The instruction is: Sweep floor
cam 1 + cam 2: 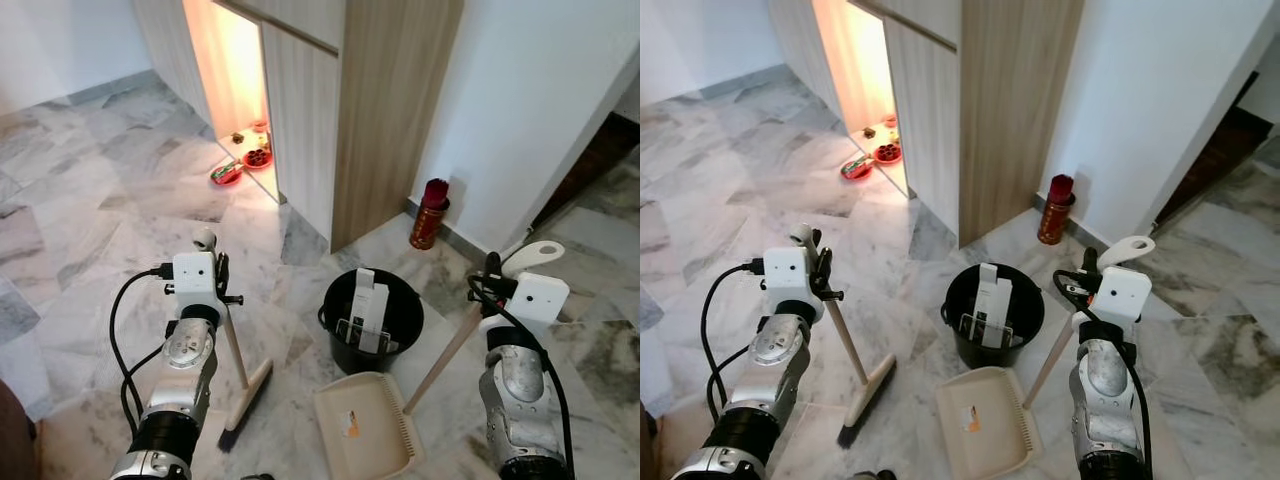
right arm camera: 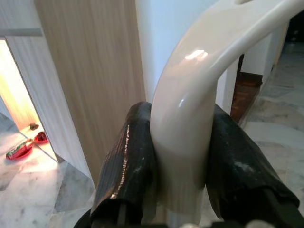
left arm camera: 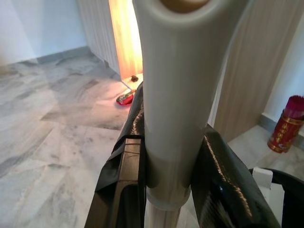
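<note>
Left gripper (image 3: pixel 166 161) clamped on broom (image 1: pixel 243 385) handle; right gripper (image 2: pixel 178 166) clamped on dustpan (image 1: pixel 362 425) handle. Broom head lower centre-left of frame, dustpan mouth just right of it (bin (image 1: pixel 372 320) behind). Handles lean opposite ways; sweep likely runs rightward into pan.

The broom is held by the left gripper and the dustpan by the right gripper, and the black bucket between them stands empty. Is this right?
Not quite. The black bucket is not empty: the left eye view shows white, box-like items standing inside it. The rest holds: the left gripper is shut on the broom, and the right gripper on the dustpan handle.
</note>
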You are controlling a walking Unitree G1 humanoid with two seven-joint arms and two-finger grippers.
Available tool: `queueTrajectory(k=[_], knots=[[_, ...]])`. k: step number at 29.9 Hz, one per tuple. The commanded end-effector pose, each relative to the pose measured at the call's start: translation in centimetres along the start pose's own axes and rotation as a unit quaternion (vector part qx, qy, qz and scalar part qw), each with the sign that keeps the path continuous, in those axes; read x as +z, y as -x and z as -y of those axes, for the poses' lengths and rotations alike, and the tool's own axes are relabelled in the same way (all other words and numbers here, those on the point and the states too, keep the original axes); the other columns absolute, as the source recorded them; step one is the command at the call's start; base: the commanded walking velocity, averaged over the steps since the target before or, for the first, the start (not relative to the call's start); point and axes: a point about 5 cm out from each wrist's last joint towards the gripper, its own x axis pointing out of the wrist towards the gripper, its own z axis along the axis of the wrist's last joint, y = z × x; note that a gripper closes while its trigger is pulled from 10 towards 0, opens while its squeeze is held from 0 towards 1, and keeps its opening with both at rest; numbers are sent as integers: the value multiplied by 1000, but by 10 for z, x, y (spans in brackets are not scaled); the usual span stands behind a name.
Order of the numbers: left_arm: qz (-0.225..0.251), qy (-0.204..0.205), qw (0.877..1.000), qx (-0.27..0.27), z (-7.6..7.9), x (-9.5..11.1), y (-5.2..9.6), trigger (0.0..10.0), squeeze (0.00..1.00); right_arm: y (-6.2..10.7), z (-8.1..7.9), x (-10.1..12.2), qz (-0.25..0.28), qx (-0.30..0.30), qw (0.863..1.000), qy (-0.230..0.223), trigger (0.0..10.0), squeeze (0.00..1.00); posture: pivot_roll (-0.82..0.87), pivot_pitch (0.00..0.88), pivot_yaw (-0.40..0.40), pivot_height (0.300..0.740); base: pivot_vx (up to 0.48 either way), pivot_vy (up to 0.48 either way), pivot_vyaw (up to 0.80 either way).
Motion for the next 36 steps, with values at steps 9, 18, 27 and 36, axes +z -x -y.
queueTrajectory(k=[9,18,27,36], knots=[[12,1,1000,-8,7,5,-2,10000,0,-4,5,2,3,-11,1000,0,10000,0,-29,63,9,740,0,-370,-326],[12,4,1000,-11,9,5,-2,10000,0,-4,4,2,3,-10,1000,2,10000,0,-32,54,7,740,0,-363,0],[11,13,1000,-15,15,4,-2,10000,0,-7,4,0,-6,-11,1000,-2,10000,0,-58,41,6,740,0,-340,-356],[15,20,999,-24,20,7,-7,10000,0,-9,-1,0,-2,-8,1000,-3,10000,0,-73,5,10,740,0,-303,-800]])
